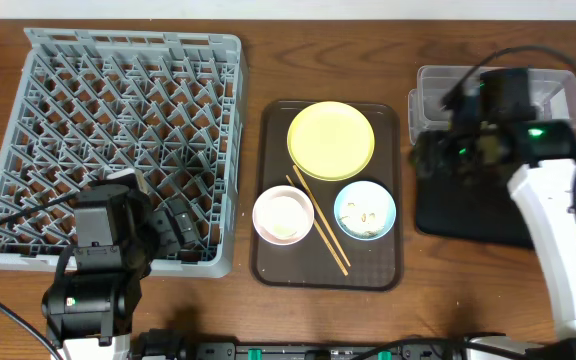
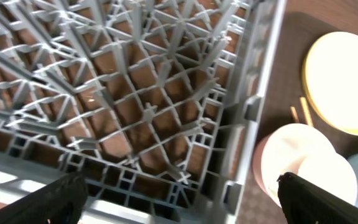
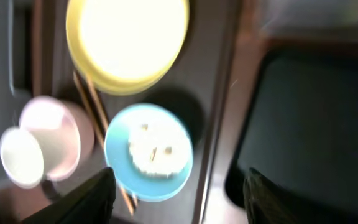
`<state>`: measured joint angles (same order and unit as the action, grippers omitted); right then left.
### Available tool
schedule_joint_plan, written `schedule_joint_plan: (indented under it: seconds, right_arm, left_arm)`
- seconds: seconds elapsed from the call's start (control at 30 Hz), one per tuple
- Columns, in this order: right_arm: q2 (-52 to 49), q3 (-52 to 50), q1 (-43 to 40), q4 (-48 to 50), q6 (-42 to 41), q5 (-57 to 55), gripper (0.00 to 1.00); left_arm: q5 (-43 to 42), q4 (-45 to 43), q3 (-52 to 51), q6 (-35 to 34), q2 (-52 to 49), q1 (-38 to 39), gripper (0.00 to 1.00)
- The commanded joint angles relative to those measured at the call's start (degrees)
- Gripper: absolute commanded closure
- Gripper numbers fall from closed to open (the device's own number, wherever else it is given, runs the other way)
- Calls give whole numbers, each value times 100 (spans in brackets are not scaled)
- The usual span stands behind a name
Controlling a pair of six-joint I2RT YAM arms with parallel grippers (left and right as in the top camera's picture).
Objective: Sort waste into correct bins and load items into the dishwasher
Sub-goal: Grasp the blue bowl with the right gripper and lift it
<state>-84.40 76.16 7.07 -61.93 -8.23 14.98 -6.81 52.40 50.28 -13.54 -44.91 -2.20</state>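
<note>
**Blue bowl sits left of the part-open right pincer, on the near side**

Nearest the robot, the left gripper (image 2: 182, 180) hangs over the near right corner of the grey dish rack (image 1: 128, 38), its fingers spread wide with nothing between them.

Just right of that corner, on the near half of the brown serving tray (image 1: 288, 265), stand the pale pink bowl (image 3: 64, 134) with the small white cup (image 3: 20, 155) sitting in it, and beside it the light blue bowl (image 1: 365, 210), which holds beige food scraps (image 3: 151, 149).

The two chopsticks (image 1: 318, 220) lie between the bowls. Their long axis runs on a slant from far-left to near-right.

Farther back, the right gripper (image 3: 179, 177) hovers over the left edge of the black tray (image 1: 468, 215). It is only part open and holds nothing.

From this gripper the blue bowl lies to the left and toward the robot, across the serving tray's right rim. Judged from that, the right arm is the nearer one for the scraps. The left arm is nearer the pink bowl and the rack.

Farthest back are the yellow plate (image 1: 331, 139) on the serving tray and the clear tub (image 1: 558, 85) behind the black tray. I cannot tell what the tub holds, and no tissue or wrapper shows.
</note>
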Motion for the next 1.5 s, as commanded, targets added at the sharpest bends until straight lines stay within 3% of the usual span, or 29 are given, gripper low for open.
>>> schedule_joint_plan:
  seconds: [0.0, 0.17, 0.37, 0.53, 0.77, 1.07, 1.37, 1.47]
  right_arm:
    - [-11, -50, 216, -116, 37, -514, 36]
    - [-15, -52, 424, -129, 732, -31, 32]
    - [-79, -81, 1322, -59, 680, -76, 38]
    - [-295, -317, 2076, 212, 136, -748, 40]
    - [-697, -909, 2629, 962, -385, -748, 54]
    - [-1290, -1320, 2898, 1764, -730, -750, 65]
    - [-1895, -1322, 3003, 2013, -997, -841, 84]
    - [-1941, -1322, 3003, 2017, -1113, -942, 95]
  left_arm:
    - [-348, -13, 105, -153, -52, 114, 1]
    - [-216, -15, 107, -184, -236, 374, 0]
    - [-79, 7, 107, -181, -452, 378, 0]
    - [24, 50, 107, -181, -546, 378, 0]
    - [24, 50, 107, -181, -557, 378, 0]
    - [22, 57, 107, -181, -557, 378, 0]
    - [22, 72, 107, -181, -557, 378, 0]
    - [22, 70, 107, -181, -557, 378, 0]
